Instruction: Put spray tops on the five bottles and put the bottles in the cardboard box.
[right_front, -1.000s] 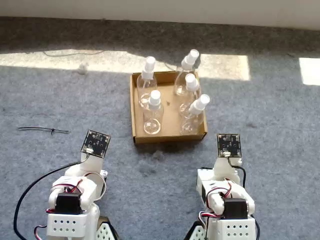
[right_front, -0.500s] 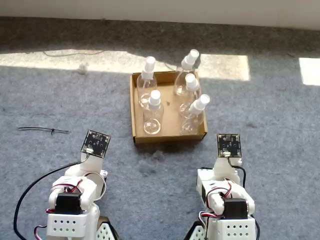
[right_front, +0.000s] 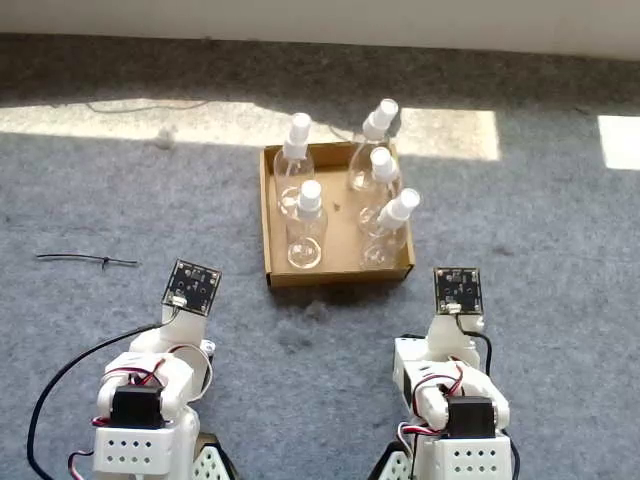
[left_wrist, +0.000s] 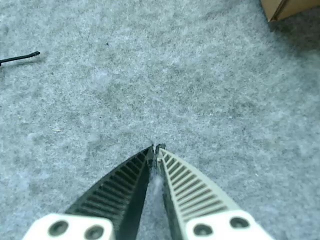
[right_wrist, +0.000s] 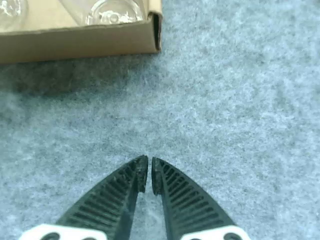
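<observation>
My left gripper (left_wrist: 155, 148) is clenched on nothing, its black and white fingertips meeting just above the grey carpeted surface (left_wrist: 200, 90). My right gripper (right_wrist: 149, 162) is likewise closed and empty, its two black fingers pressed tip to tip over the same carpet. Ahead of the right gripper stands the near wall of the cardboard box (right_wrist: 80, 42), with the round base of a clear bottle (right_wrist: 112, 12) just inside its corner. From above, the box (right_front: 340, 272) sits between and beyond both arms, holding five bottles (right_front: 306, 238), each wearing a white spray top (right_front: 310, 192); two stand on the left side and three on the right. A thin black cable tie (right_front: 85, 260) lies on the carpet well off to the left of the box
</observation>
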